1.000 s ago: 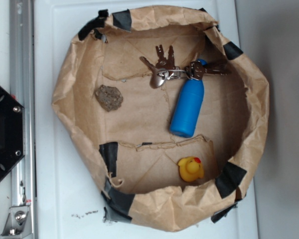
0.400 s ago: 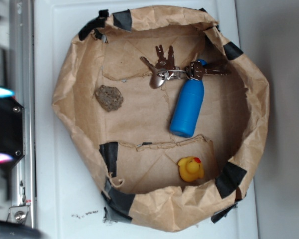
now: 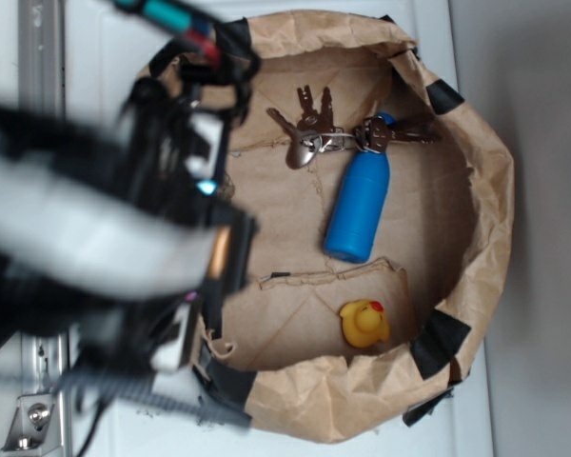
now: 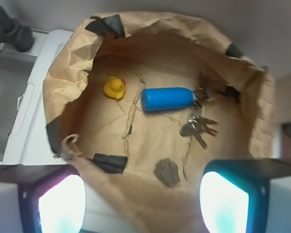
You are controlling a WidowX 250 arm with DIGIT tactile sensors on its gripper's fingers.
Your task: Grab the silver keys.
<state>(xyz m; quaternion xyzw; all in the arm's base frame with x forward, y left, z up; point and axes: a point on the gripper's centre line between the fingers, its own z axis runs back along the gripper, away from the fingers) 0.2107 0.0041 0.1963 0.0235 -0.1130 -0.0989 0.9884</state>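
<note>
The silver keys (image 3: 316, 133) lie in the far part of a brown paper bowl (image 3: 485, 190), a bunch on linked rings with a shiny spoon-shaped fob, touching the cap end of a blue bottle (image 3: 359, 203). In the wrist view the keys (image 4: 198, 126) lie right of the bottle (image 4: 168, 98). My gripper (image 3: 205, 243) is a blurred shape over the bowl's left rim, well apart from the keys. Seen from the wrist, the gripper (image 4: 143, 204) is open, with a purple-lit finger (image 4: 58, 204) and a teal-lit finger (image 4: 225, 204) wide apart and nothing held.
A yellow rubber duck (image 3: 364, 323) sits in the bowl's near part behind a paper fold. A grey-brown stone (image 4: 167, 172) lies close below the gripper; the arm hides it in the exterior view. The bowl's taped paper rim (image 4: 72, 53) stands up all round.
The arm has swung in from the left edge and now covers the bowl's left side and the stone. Keys, bottle and duck have not moved.
</note>
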